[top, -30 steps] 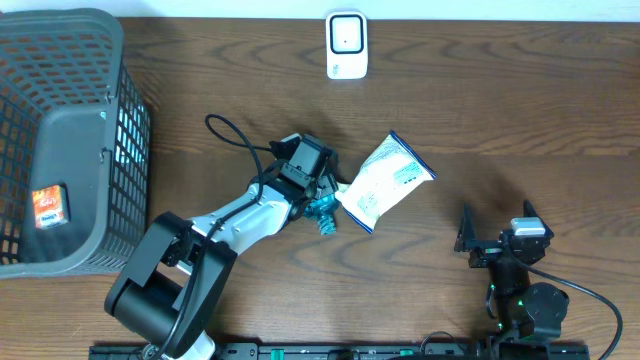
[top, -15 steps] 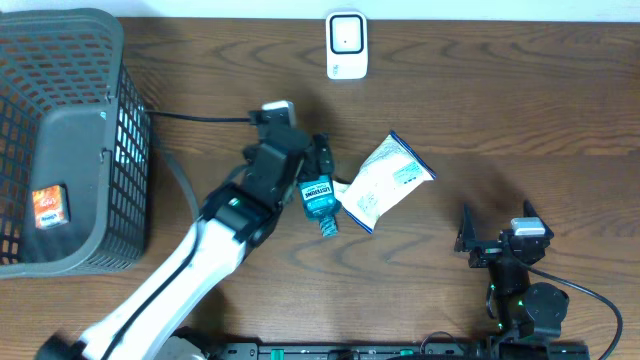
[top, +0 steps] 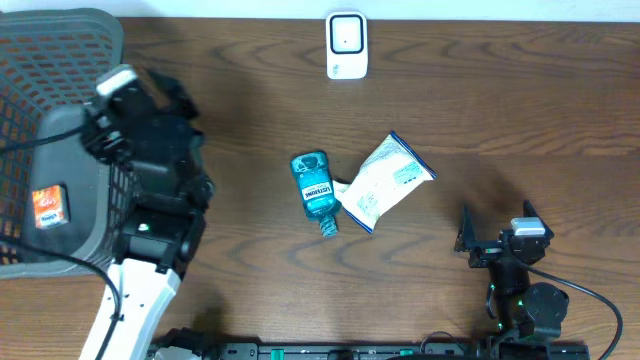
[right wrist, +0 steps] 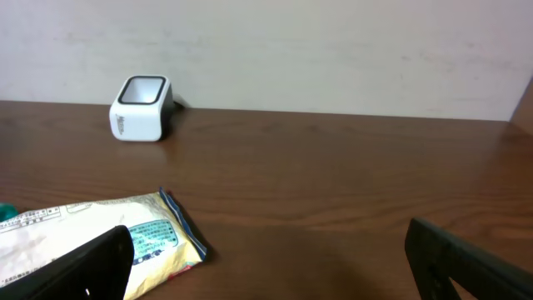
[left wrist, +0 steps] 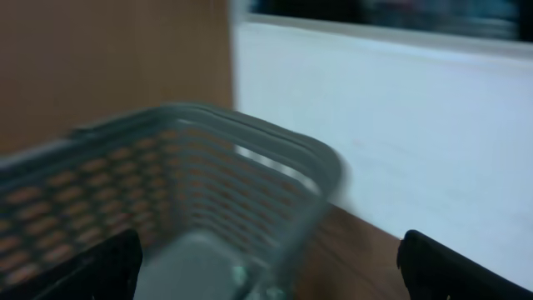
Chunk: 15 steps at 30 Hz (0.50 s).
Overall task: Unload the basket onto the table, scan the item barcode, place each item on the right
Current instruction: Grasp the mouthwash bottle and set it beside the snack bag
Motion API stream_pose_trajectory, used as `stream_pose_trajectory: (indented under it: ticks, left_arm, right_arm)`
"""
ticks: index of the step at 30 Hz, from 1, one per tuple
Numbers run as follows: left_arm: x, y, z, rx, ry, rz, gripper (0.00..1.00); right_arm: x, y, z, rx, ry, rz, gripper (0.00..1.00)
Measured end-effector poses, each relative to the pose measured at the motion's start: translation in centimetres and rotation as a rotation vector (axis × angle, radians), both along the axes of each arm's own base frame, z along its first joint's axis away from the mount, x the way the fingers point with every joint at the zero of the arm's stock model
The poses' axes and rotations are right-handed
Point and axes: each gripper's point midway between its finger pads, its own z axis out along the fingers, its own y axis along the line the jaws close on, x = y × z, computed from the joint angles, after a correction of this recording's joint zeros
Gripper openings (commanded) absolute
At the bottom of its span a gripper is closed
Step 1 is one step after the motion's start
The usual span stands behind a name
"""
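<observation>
The left gripper (left wrist: 266, 273) has its jaws spread wide with nothing between them; its wrist view, blurred, shows only the two dark fingertips at the bottom corners and the grey mesh basket (left wrist: 250, 146) in front of them. In the overhead view this arm stands far to the left of the scanner (top: 346, 45), over the basket's (top: 50, 20) near-side wall. Inside the basket lies a small orange packet (top: 48, 207). The right gripper (top: 497, 222) also stands open and empty, low over the table (top: 520, 90), well to the right of the scanner and much closer to the robot's base. The teal mouthwash bottle (top: 316, 190) lies flat on the table in front of the scanner, a little to its left, label up and cap pointing away from the scanner; neither gripper touches it. A white and blue snack bag (top: 385, 180) lies just to the bottle's right, its edge seeming to meet the bottle's side, also in front of the scanner. The right wrist view catches the bag (right wrist: 100, 237) low at left and the scanner (right wrist: 140, 108) upright near the wall.
</observation>
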Motion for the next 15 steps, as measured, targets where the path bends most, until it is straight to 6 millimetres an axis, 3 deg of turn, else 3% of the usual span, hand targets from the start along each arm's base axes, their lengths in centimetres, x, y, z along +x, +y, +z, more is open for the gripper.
stream_pose_trajectory:
  ticks: [8,11,15]
  left_arm:
    - [-2.3,7.5,0.0,-0.006,-0.007,0.225,0.98]
    - [-3.2,10.2,-1.1,-0.048,0.015,0.267,0.98]
    - [-5.3,14.4,-4.1,-0.199,0.031,0.34,0.98]
  right_arm:
    - [0.0,0.0,0.0,0.0,0.0,0.0,0.99]
    - [0.0,0.0,0.0,0.0,0.0,0.0,0.99]
    - [0.0,0.0,0.0,0.0,0.0,0.0,0.99]
